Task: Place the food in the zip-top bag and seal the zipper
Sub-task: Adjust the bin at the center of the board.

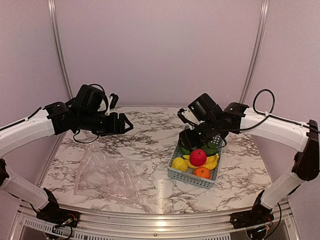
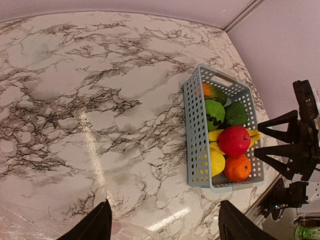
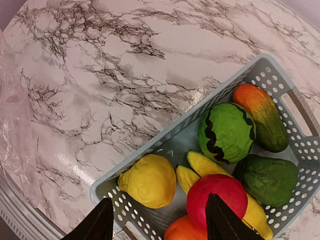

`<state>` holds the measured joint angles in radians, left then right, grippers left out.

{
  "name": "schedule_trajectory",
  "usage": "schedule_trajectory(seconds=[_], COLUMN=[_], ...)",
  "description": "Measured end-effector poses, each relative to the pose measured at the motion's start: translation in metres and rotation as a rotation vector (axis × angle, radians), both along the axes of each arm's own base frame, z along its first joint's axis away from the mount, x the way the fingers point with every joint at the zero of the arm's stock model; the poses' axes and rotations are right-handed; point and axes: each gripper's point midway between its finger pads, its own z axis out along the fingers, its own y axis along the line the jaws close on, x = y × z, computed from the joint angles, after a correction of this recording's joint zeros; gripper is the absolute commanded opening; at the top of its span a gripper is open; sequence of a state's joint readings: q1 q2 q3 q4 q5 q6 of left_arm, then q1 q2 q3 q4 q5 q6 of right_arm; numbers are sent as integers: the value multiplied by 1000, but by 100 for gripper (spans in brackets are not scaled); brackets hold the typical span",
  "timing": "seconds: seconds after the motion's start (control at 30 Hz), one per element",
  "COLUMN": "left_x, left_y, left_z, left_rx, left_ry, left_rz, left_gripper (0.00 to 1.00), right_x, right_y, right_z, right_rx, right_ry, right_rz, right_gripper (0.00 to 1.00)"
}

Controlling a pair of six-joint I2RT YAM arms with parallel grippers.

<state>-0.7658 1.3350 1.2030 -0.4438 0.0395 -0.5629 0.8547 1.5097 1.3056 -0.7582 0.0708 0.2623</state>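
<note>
My right end effector [image 3: 157,201] is open, empty, over the food [image 3: 217,195] in the basket [image 3: 165,142] on the right. My left end effector [image 2: 164,210] is open too. The zip-top bag [image 1: 107,172] lies flat near-left. My worry: fruit missing its limp mouth.

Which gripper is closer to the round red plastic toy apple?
Right. The right gripper hangs just above the red apple, over the grey-blue slotted basket; the left gripper is well away across the marble table, near the clear plastic bag.
</note>
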Motion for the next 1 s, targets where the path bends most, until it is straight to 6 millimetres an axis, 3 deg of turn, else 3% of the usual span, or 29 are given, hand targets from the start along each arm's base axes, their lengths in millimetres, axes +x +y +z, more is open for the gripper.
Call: schedule_trajectory(seconds=[0.17,0.4,0.8,1.0], left_x=[-3,-5,-20,-26], left_y=[10,29,53,61], left_z=[-15,-11,-14,-16], left_rx=[27,48,60,60], left_ry=[38,21,22,26], left_rz=[48,116,164,178], left_gripper=[74,74,75,75], right_x=[40,67,70,70], right_y=[15,16,21,27], right_z=[-4,-45,-81,-98], right_rx=[61,46,17,-3], right_ry=[25,116,196,219], right_rz=[-228,-440,-497,-467], right_gripper=[59,55,30,13])
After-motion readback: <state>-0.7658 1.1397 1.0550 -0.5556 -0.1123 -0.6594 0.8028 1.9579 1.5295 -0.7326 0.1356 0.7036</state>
